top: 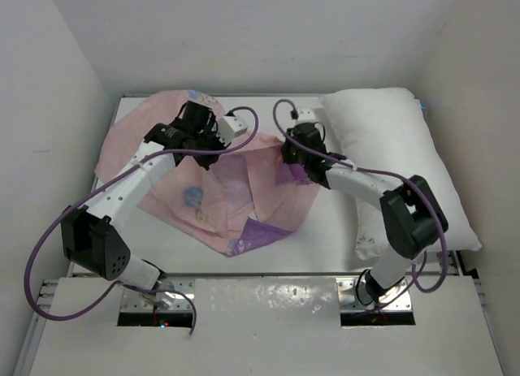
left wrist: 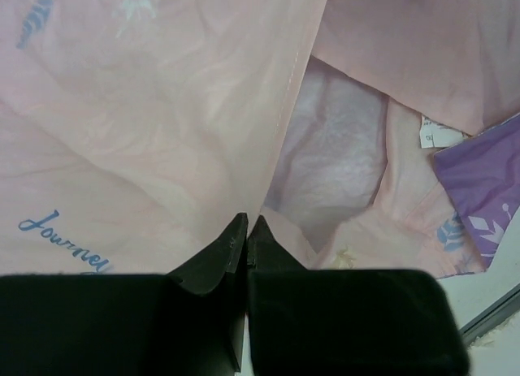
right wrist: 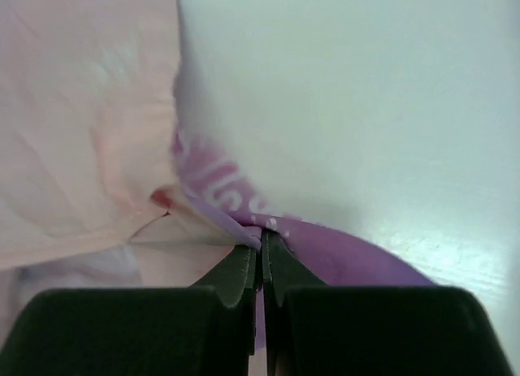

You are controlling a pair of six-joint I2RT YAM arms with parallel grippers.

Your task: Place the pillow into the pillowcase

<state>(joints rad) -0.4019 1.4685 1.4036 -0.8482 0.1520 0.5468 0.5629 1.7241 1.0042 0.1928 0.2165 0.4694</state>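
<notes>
Clenched on the pillowcase (top: 203,197) edge, my left gripper (left wrist: 246,222) and right gripper (right wrist: 261,234) hold it — pillow (top: 390,140) lies outside at right, nothing inserted yet

pillowcase (top: 203,193): thin matt cloth, creased, slightly see-through
pillow (top: 390,144): white cloth, puffy, matt
bench (top: 329,234): white, smooth, faintly glossy
fingers (left wrist: 213,262): black, matt, plastic-looking

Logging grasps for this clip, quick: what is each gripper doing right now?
Left gripper: closed, pinching the hem of the pillowcase.
Right gripper: closed, pinching a purple fold of the pillowcase.
</notes>
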